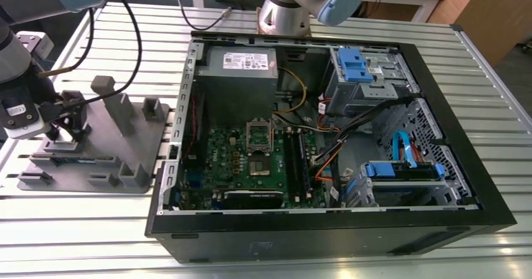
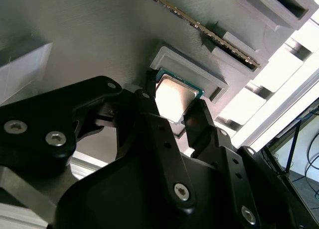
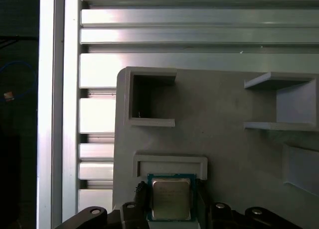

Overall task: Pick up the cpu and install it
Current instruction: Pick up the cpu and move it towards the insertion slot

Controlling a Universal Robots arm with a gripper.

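Observation:
The cpu (image 3: 171, 199), a small square chip with a pale metal top (image 2: 175, 95), lies in a shallow pocket of the grey plastic fixture (image 1: 124, 143). My gripper (image 3: 171, 203) is down over that pocket, with one black finger (image 2: 149, 107) against each of two opposite sides of the chip, shut on it. In the exterior view my gripper (image 1: 62, 120) hangs over the fixture's side at the exterior view's left. The open computer case (image 1: 465, 185) lies to the exterior view's right, with the green motherboard (image 1: 241, 160) and its socket (image 1: 259, 132) in the middle.
The fixture (image 3: 224, 139) has upright posts (image 1: 112, 101) and several box-shaped pockets (image 3: 149, 102). A memory stick (image 2: 199, 25) lies in one of its slots. Cables, blue drive brackets (image 1: 353, 64) and a power supply (image 1: 241, 61) fill the case. Everything rests on a slatted metal table (image 1: 83, 229).

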